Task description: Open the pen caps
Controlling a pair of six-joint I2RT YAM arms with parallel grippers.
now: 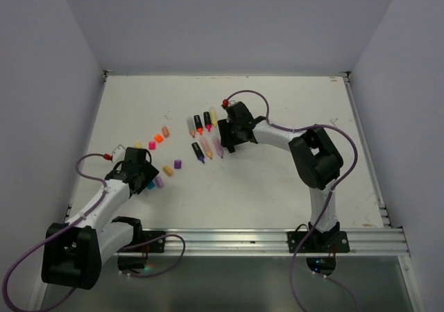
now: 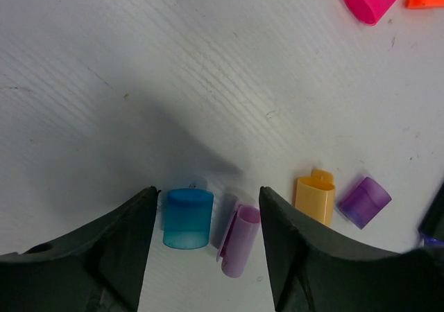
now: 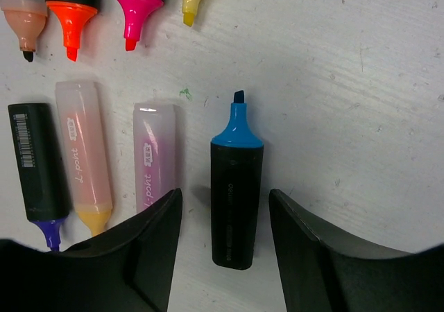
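left wrist view: the left tool (image 2: 208,189), jaws apart, straddles a blue cap (image 2: 188,218) and a lilac cap (image 2: 239,240) lying on the desk (image 2: 208,62). right wrist view: the right tool (image 3: 224,193), likewise parted, flanks an uncapped blue highlighter (image 3: 236,187) that cannot be made out from overhead.

Desk: Where does the overhead camera sit?
Photographer: High behind the rig, angled down on the whole white tabletop (image 1: 263,187).
Desk: And the wrist cameras?
Photographer: Close, facing down: left over a stubby translucent blue plastic cap (image 2: 187,217), right over a black blue-tipped highlighter pen (image 3: 236,187) — patches the overhead view shows small, left and centre.
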